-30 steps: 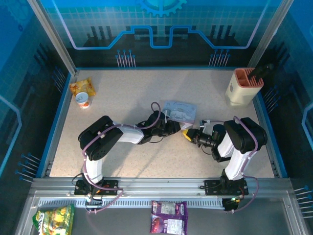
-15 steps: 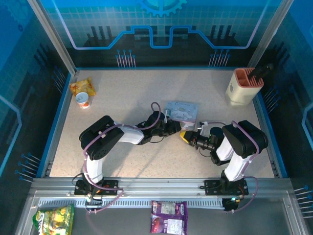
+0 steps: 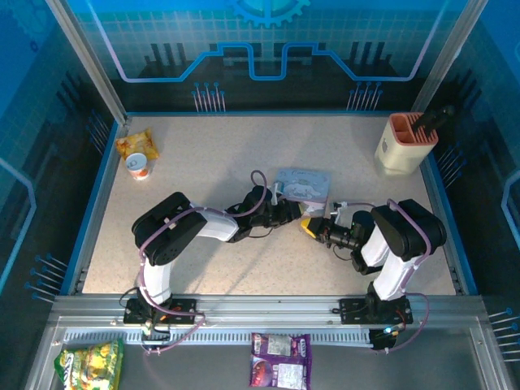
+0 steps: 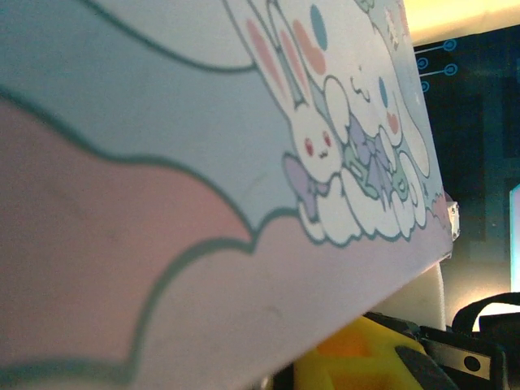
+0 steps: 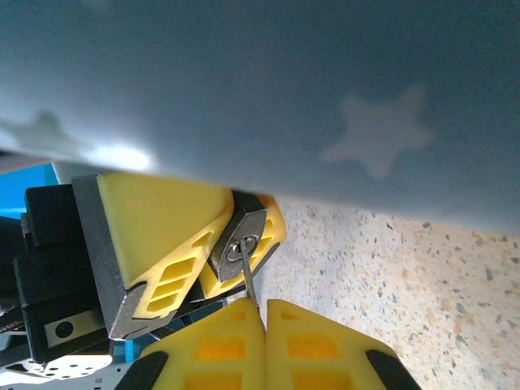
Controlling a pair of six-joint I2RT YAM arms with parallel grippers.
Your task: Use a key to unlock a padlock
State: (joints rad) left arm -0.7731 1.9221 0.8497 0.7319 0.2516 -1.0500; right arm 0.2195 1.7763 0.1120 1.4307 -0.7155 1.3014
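Pinching the key in the right fingers, clenched tight at 6 o'clock of the right wrist view. Clamping the padlock in the left fingers, just at 12 o'clock of that pinch, keyhole face turned down toward the key.

Running the key's long axis from 6 up to 12, leaning a little toward 11, tip at or in the keyhole. Cannot tell how deep with so thin a sliver.

Judged as the insertion step, close to seated, with a twist about that same axis to come. Calls for blade and keyway on one line; any slant would likely jam the key or flick it out of the pinch. Best taken with the right arm as mover and the left as vise.

From above, meeting near the middle of the surface, with the left fingers at 10 o'clock of the right ones, almost touching, and both just at 6 o'clock of the tin. Too small there to make out padlock or key.

Blocked across the top of the right wrist view by the tin's grey wall, cutting off the padlock's upper part. At 6 o'clock of the left wrist view, below the tin's printed lid, a cropped yellow finger; cannot tell whose.
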